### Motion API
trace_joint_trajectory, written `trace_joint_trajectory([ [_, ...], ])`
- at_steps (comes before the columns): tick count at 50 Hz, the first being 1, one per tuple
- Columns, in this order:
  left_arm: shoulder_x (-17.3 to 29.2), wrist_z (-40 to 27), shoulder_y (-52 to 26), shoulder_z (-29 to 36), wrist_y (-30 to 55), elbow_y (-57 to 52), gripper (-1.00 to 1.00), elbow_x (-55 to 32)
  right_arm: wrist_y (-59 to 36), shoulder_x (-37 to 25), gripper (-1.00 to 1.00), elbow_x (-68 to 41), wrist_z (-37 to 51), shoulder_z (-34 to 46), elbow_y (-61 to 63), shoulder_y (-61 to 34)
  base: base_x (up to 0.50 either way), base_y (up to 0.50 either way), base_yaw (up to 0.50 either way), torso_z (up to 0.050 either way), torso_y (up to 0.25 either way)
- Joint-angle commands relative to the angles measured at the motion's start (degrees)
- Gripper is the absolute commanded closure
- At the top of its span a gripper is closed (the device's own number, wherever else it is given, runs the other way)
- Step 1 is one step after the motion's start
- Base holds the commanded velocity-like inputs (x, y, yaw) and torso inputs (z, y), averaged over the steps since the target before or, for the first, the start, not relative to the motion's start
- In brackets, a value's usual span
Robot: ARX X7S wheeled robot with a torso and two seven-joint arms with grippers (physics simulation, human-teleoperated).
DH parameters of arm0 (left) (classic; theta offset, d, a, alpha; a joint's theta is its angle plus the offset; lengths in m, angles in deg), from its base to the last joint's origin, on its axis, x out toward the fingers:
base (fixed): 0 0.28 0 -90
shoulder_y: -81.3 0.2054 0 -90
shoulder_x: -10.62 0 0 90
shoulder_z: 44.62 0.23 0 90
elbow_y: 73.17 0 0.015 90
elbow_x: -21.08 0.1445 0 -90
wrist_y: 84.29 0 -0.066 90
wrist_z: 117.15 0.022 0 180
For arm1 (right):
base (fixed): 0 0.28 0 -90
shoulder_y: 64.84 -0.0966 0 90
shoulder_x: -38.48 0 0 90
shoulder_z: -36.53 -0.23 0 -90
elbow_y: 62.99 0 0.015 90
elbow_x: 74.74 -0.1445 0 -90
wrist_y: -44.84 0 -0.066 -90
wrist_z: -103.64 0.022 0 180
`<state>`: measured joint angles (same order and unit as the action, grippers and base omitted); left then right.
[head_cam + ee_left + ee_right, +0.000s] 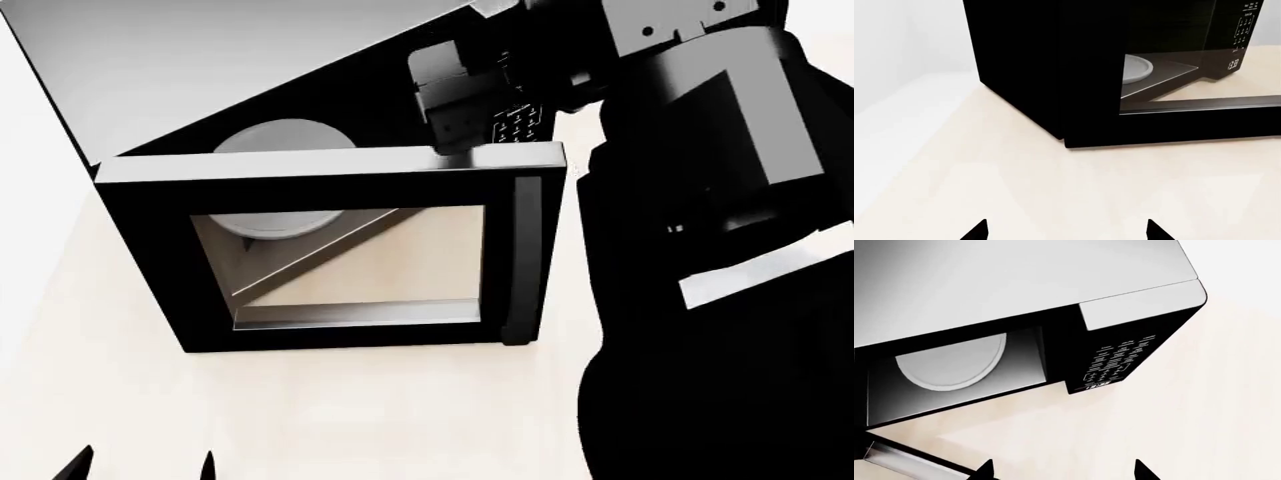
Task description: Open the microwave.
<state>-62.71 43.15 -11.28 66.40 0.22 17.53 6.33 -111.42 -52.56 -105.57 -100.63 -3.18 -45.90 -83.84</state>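
Observation:
The black microwave point(267, 70) with a grey top stands on the pale counter. Its glass-windowed door point(334, 260) is swung partly open toward me, with the vertical black handle point(526, 260) at the door's right. The white turntable point(283, 136) shows in the open cavity. My left gripper point(140, 468) is open and empty, low in front of the door; in the left wrist view point(1067, 232) it faces the microwave's black side point(1027, 60). My right gripper point(1064, 471) is open and empty, above the keypad point(1121, 362) and the open cavity with the turntable point(954, 365).
The pale counter point(334, 420) runs in front of and to the left of the microwave. My right arm point(721, 250) fills the right side of the head view. The open door's edge point(901, 460) lies close to my right gripper's fingertip.

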Motion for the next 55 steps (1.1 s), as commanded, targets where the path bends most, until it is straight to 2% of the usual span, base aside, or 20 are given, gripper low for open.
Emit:
trace_joint_trajectory([
  [1, 0.16, 0.02, 0.19, 0.33, 0.3, 0.17, -1.0, -0.1, -2.83, -1.27, -1.0, 0.14, -0.23, 0.03, 3.09, 1.5, 0.0, 0.0, 0.0, 0.0, 0.0],
  [10, 0.22, -0.1, 0.06, 0.41, 0.33, 0.35, -1.0, -0.26, -13.25, -6.6, -1.0, -4.57, 7.24, -4.65, 18.91, 5.58, 0.0, 0.0, 0.0, 0.0, 0.0],
  [22, 0.35, -0.23, -0.06, 0.55, 0.46, 0.3, -1.0, -0.51, -15.61, -7.73, -1.0, -5.99, 8.52, -5.23, 22.27, 7.37, 0.0, 0.0, 0.0, 0.0, -0.002],
  [36, 0.46, -0.32, -0.12, 0.8, 0.36, 0.34, -1.0, -0.67, -22.3, -10.74, -1.0, -10.42, 14.71, -10.5, 31.93, 11.26, 0.0, 0.0, 0.0, 0.0, -0.002],
  [39, 0.5, -0.36, -0.07, 0.82, 0.35, 0.27, -1.0, -0.69, -23.48, -11.41, -1.0, -12.85, 17.36, -11.31, 33.74, 11.85, 0.0, 0.0, 0.0, -0.007, -0.004],
  [44, 0.54, -0.4, -0.08, 0.91, 0.35, 0.25, -1.0, -0.77, -23.48, -13.48, -1.0, -23.35, 24.93, -8.93, 35.29, 11.69, 0.0, 0.0, 0.0, 0.0, -0.004],
  [55, 0.59, -0.48, -0.23, 1.09, 0.27, 0.45, -1.0, -0.86, -22.67, -15.26, -1.0, -31.08, 29.62, -7.63, 37.08, 13.22, 0.0, 0.0, 0.0, -0.001, -0.003],
])
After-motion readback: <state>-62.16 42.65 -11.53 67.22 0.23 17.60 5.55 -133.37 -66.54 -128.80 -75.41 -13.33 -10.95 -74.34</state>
